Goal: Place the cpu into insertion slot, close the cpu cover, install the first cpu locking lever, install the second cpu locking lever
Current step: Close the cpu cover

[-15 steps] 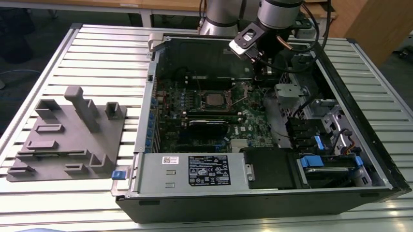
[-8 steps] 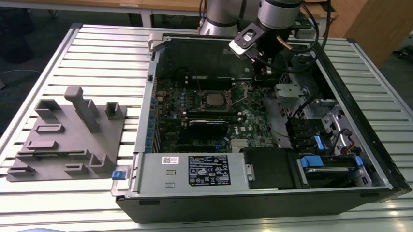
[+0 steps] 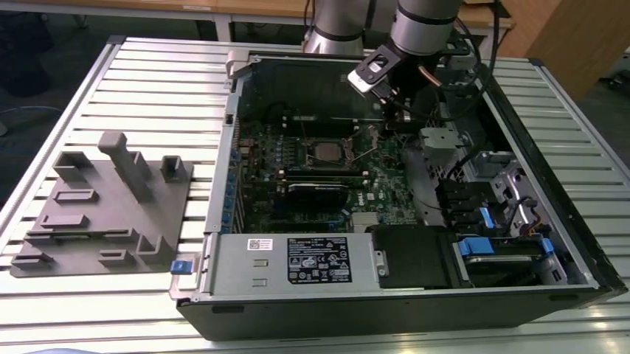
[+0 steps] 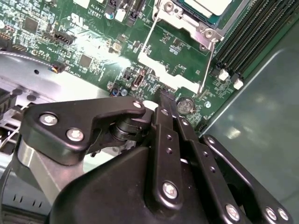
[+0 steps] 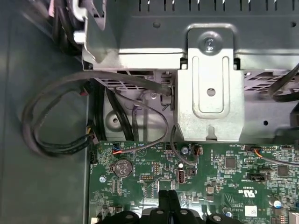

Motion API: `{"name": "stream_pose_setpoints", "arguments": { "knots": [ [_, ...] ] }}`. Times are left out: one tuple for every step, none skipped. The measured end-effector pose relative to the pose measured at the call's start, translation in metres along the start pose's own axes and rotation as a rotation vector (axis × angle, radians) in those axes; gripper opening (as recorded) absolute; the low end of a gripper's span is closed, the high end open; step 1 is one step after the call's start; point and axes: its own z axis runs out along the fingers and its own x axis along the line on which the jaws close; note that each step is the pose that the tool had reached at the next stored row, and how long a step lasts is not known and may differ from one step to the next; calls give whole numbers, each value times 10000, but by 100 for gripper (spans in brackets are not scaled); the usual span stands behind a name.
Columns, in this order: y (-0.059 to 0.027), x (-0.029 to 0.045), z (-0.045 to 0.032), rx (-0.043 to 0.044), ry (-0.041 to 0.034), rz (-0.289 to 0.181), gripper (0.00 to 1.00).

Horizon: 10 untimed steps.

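One cpu (image 4: 210,4) already sits in the insertion slot (image 4: 204,33), with the cpu cover (image 4: 161,70) flipped open right beside that slot. Gripper (image 4: 162,95) hovers near the slot too, jaws pressed together, holding nothing.

Dull silver metal cpu (image 3: 323,151), glossy green motherboard (image 5: 219,179), ribbed metal table (image 3: 147,81)
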Motion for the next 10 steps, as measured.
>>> {"name": "stream_pose_setpoints", "arguments": {
  "knots": [
    [1,0,18,21,-1,0,10],
    [2,0,36,40,-1,0,10],
    [3,0,54,57,-1,0,10],
    [3,0,73,76,-3,0,10],
    [3,0,91,90,-3,0,10],
    [3,-1,107,102,-3,1,10],
    [2,-1,118,108,-2,1,10],
    [2,-1,122,109,-2,2,10],
    [3,-1,122,110,-4,1,10],
    [3,-1,122,110,-5,0,10]
  ]
}}
